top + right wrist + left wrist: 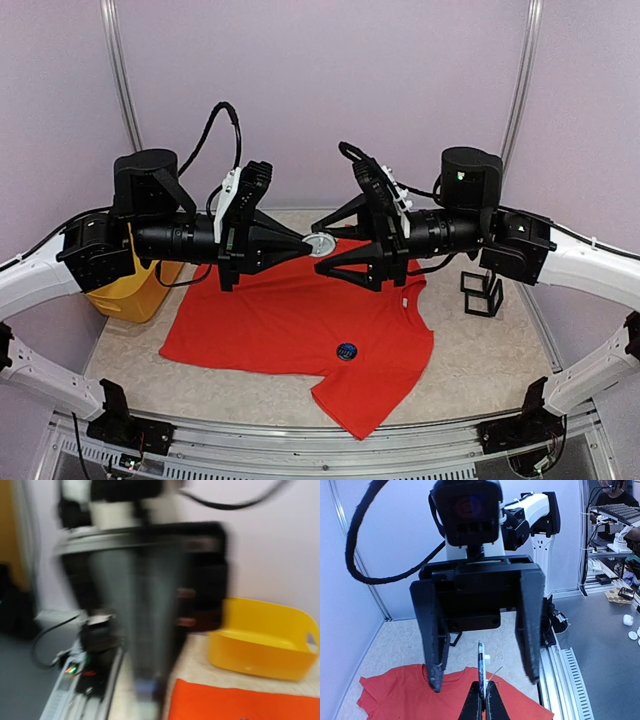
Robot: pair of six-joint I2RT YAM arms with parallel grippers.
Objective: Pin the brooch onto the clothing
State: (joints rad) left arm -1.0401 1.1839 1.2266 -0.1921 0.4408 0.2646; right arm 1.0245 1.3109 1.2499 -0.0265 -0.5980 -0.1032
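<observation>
The two arms meet nose to nose in mid-air. The left gripper point(306, 244) has its fingers pressed together on the brooch point(320, 245), a small pale disc. In the left wrist view the disc stands upright and edge-on just past the fingertips point(481, 667), with a thin wire sticking out from its side.

The right gripper point(330, 250) faces it from the other side with its jaws spread wide. One finger point(434, 640) is on each side of the brooch, and as far as I can tell neither touches it. The right wrist view is smeared with blur, so that gripper's own fingers cannot be made out there.

Straight beneath both grippers, well below them, the red T-shirt point(270, 320) lies spread flat on the speckled table point(470, 365). Its neck is on the right side, under the right gripper. A small dark blue round badge point(347, 351) sits on the shirt, below the right gripper and nearer the arm bases.

A yellow bin point(140, 292) stands behind the left gripper, under that arm's wrist, at the shirt's edge. The arm covers most of its inside from above. The right wrist view shows its yellow outer wall point(265, 630) and some of the inside.

A small black frame stand point(482, 293) stands under the right arm, behind its gripper and clear of the shirt.
</observation>
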